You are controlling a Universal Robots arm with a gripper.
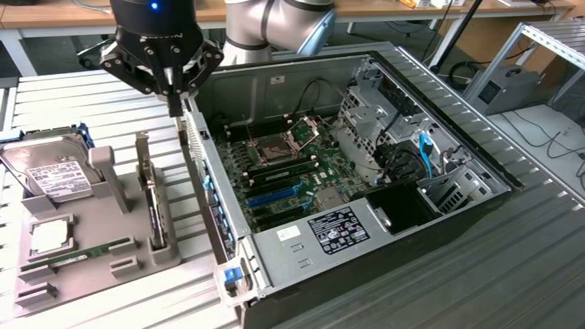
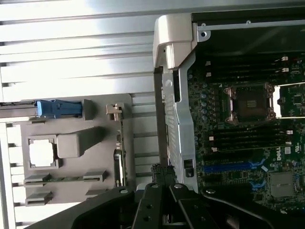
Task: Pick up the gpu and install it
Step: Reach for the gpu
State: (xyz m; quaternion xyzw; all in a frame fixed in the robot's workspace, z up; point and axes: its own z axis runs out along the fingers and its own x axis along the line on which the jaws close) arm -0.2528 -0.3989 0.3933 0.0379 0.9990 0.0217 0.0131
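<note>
At the near edge of the slatted metal desk (image 1: 512,260) sits a grey holder tray (image 1: 101,212) carrying spare parts: a narrow green RAM stick (image 1: 78,257) standing on its long edge, a square processor chip (image 1: 51,236) behind it, and farther back a silver hard drive (image 1: 51,171) propped at a tilt.

Along the tray's side nearest the computer, the gpu (image 1: 152,205) stands on its thin edge in a slot, not yet lifted. Its long axis runs from the near end of the tray away toward the robot, roughly parallel with the case's side wall. In the wrist view the card (image 2: 120,152) shows edge-on, with its silver bracket at the end farther from the fingers.

Beside the card's length and higher up, the gripper (image 1: 174,103) hangs with its fingers pressed fully together and nothing visible between them. The fingers point down over the narrow strip between the tray and the case. From them the gpu lies down and toward the exterior view's left, close by but not touching. The wrist view (image 2: 162,172) places them beside the card's line, not over it.

Beyond stands the open computer case (image 1: 205,185), its motherboard (image 1: 283,171) exposed with blue expansion slots toward the near end. The arm (image 1: 274,27) rises behind the case.
</note>
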